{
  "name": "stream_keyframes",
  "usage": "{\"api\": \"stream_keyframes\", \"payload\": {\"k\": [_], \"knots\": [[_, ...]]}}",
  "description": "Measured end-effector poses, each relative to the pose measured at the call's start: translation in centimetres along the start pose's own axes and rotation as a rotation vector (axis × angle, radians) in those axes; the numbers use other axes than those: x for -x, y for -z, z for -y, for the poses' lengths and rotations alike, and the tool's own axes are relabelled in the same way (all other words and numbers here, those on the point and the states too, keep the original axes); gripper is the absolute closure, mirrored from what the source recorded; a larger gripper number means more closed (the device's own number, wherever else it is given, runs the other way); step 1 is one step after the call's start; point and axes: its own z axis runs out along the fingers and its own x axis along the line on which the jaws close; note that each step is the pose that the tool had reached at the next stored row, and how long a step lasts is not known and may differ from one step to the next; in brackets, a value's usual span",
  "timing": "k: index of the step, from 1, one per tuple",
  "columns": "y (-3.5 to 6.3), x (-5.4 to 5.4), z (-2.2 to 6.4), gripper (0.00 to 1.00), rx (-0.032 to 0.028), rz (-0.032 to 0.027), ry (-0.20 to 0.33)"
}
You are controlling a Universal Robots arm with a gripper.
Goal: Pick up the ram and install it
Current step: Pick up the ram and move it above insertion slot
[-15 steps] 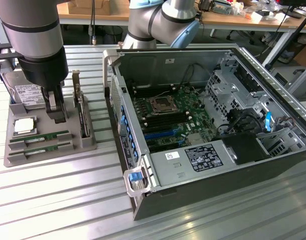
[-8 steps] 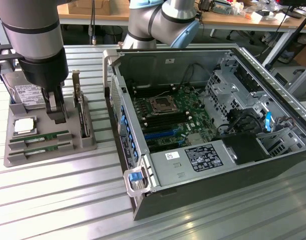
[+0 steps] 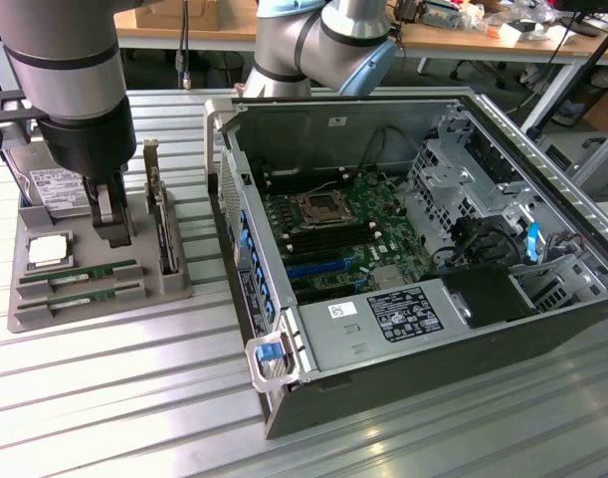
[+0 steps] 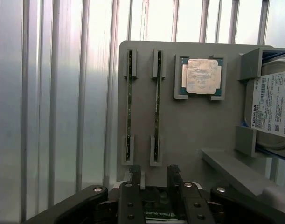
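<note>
Tray (image 3: 95, 311) beside the computer case (image 3: 433, 373), on the exterior view's left. In the tray, two ram sticks (image 3: 80, 272) side by side, a chip (image 3: 47, 249) just behind, maybe a drive (image 3: 55, 189) farther back.

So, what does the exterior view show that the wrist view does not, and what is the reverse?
Exterior view adds: the open case with its motherboard, and the arm.
Wrist view adds: the ram sticks seen edge-on as thin lines, and the Toshiba print on the drive.
Both share: the tray, its two ram sticks, the processor chip, the drive, and the open, empty tool over the tray.
</note>
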Motion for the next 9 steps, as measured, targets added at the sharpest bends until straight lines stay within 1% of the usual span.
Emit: {"api": "stream_keyframes", "payload": {"k": [9], "knots": [[-0.21,0.00,0.00,0.64,0.0000,0.0000,0.000]]}}
